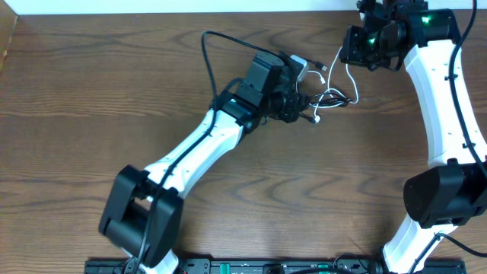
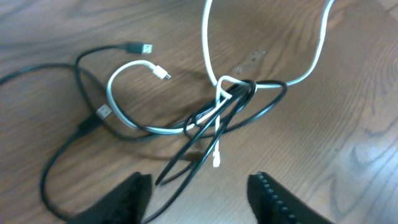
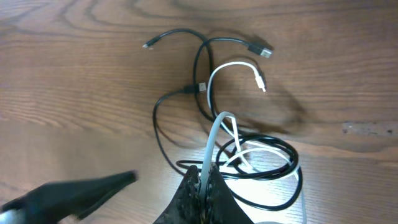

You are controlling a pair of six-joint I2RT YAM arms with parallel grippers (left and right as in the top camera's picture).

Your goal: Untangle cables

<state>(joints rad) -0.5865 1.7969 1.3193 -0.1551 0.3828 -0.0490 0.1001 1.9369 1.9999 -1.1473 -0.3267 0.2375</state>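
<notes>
Right pincer (image 3: 202, 182) pressed together, pinching white cable (image 3: 213, 140). Left pincer (image 2: 199, 186) spread (nothing gripped), black cable (image 3: 155, 124) tangle just ahead.

The bench (image 2: 56, 25) is brown wood, grain showing, smooth with a low sheen. Ahead of the left end effector (image 2: 199, 185), the white cable (image 2: 205, 37) has a smooth, glossy plastic sheath; the black cable (image 2: 85, 126) looks matt. The end effector's fingers (image 2: 277, 196) are matt black, 1 edge ribbed.

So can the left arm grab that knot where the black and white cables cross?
Probably yes: the left end effector is open, pointing at the knot, and only loose black cable strands lie between.
</notes>
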